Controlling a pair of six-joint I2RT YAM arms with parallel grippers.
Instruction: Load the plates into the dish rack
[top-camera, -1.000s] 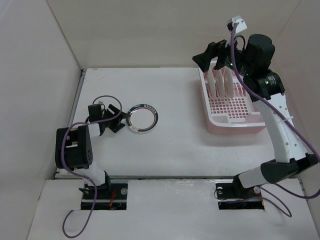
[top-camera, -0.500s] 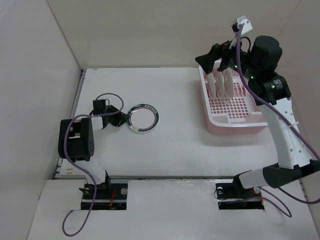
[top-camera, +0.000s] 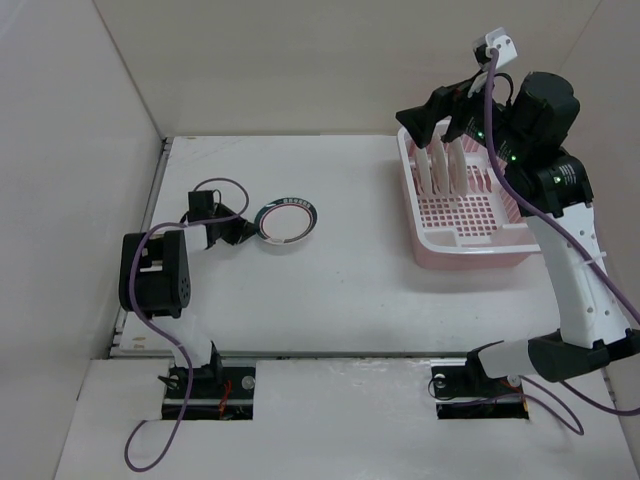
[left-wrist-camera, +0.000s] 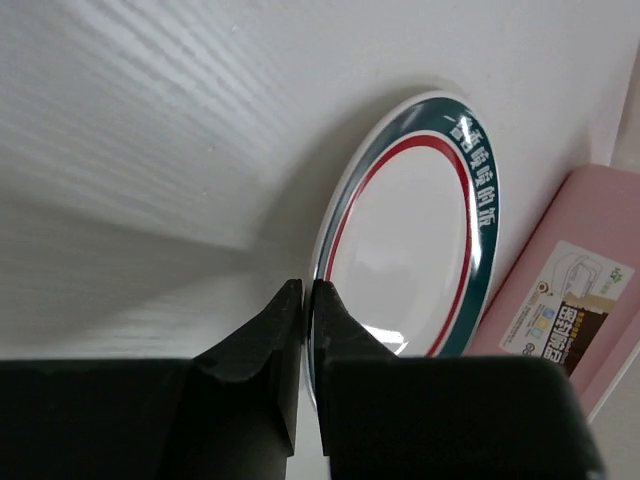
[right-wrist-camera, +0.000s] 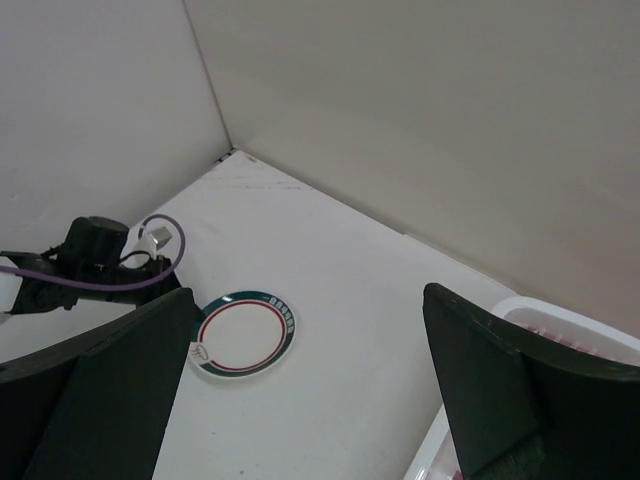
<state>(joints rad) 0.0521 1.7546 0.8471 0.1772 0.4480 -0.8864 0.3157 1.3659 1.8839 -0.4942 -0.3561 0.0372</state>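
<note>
Risking a slip on the lift: with the left gripper (left-wrist-camera: 305, 290) biting only the thin left rim of the green-banded plate (left-wrist-camera: 410, 240), could let the disc swivel or drop to the table (top-camera: 360, 290) under its own weight. Pressed almost fully together, just that rim in the bite, nothing else touched. Sits tilted left of centre, well apart from the pink dish rack (top-camera: 472, 256) at far right, with three white plates (top-camera: 436, 172) upright in its slots. Above the rack's far end, spread wide and empty: right gripper (top-camera: 437, 110).

Top view looks down over the whole bench (top-camera: 350, 290). Left wrist view sits close against the green-rimmed plate (left-wrist-camera: 410, 230). The high right wrist view shares it.
</note>
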